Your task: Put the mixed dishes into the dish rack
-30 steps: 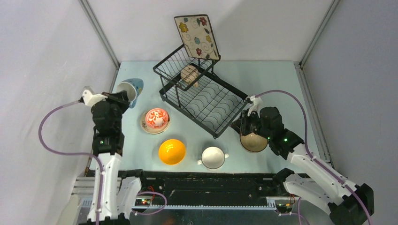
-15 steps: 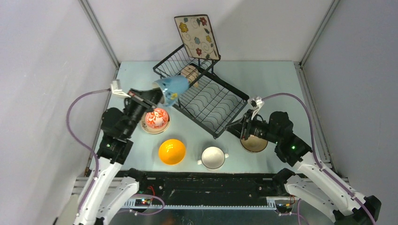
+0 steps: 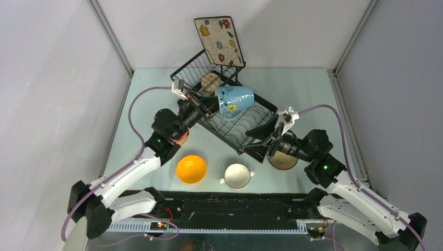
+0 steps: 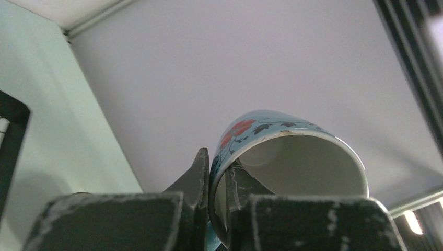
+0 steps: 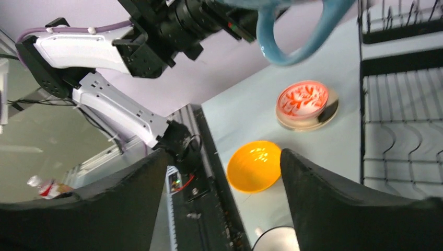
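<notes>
My left gripper point(image 3: 213, 106) is shut on the rim of the blue mug point(image 3: 234, 101), one finger inside and one outside. It holds the mug on its side above the dish rack point(image 3: 245, 123). In the left wrist view the mug point(image 4: 292, 162) shows over the gripper point(image 4: 219, 163). The square floral plate point(image 3: 219, 41) leans at the rack's back, and a beige mug point(image 3: 211, 82) lies in the basket. My right gripper point(image 3: 259, 141) stands open beside the tan bowl point(image 3: 282, 160); nothing shows between its fingers point(image 5: 334, 209).
The orange bowl point(image 3: 191, 169) and the white two-handled bowl point(image 3: 237, 175) sit near the front edge. The red-patterned bowl point(image 5: 303, 99) rests on a cream plate point(image 5: 313, 121), left of the rack and partly under my left arm. Grey walls close in at the back, left and right.
The left arm swung the blue mug from the table's left side to above the rack. The right gripper rose and opened clear of the tan bowl; the bowl stayed on the table.
</notes>
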Robot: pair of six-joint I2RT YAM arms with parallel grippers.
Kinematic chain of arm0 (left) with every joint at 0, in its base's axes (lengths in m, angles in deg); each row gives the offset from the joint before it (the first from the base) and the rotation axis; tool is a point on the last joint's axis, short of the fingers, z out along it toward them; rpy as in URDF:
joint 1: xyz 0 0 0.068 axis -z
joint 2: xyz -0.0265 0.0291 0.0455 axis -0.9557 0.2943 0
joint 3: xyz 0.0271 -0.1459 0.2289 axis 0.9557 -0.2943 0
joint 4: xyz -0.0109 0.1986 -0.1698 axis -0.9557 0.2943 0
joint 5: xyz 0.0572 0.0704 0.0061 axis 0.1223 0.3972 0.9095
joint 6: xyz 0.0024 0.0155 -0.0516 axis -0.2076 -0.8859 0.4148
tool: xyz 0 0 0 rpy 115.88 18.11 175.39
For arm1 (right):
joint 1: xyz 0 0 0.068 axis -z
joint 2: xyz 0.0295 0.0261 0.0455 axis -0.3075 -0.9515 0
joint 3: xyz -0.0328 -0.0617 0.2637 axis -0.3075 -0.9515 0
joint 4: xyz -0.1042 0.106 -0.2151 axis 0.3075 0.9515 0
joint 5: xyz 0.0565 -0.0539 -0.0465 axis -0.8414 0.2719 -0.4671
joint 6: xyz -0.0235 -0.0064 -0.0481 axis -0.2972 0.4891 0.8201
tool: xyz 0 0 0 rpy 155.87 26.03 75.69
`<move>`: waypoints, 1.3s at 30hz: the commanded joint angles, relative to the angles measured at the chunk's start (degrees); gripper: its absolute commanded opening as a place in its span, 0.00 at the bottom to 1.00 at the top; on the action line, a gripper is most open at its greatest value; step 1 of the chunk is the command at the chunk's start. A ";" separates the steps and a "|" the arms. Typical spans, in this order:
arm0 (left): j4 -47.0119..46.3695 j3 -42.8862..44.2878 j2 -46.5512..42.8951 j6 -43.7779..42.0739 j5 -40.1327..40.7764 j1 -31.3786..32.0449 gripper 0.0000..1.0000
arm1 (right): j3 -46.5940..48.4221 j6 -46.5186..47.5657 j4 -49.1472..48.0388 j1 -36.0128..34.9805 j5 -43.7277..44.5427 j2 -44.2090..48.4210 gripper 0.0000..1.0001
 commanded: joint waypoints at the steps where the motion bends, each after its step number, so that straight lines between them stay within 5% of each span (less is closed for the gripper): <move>1: -15.07 2.02 0.78 8.33 -0.62 2.32 0.00 | 0.14 3.31 -9.27 -0.41 2.45 0.91 0.89; 9: -14.00 6.12 3.35 13.43 -3.77 5.26 0.00 | 0.12 -3.43 -20.48 6.96 -4.67 -1.36 0.91; 21: -12.77 8.86 8.21 17.16 -4.75 8.76 0.00 | 2.61 -4.61 -30.20 5.34 -4.79 -7.81 0.86; 25: -11.80 9.54 8.88 15.60 -4.57 9.98 0.00 | 3.95 -4.69 -28.79 4.70 -4.23 -9.05 0.74; 39: -14.27 5.62 8.39 12.78 -2.88 11.54 0.00 | 3.99 -12.57 -32.25 5.10 0.04 -9.76 0.01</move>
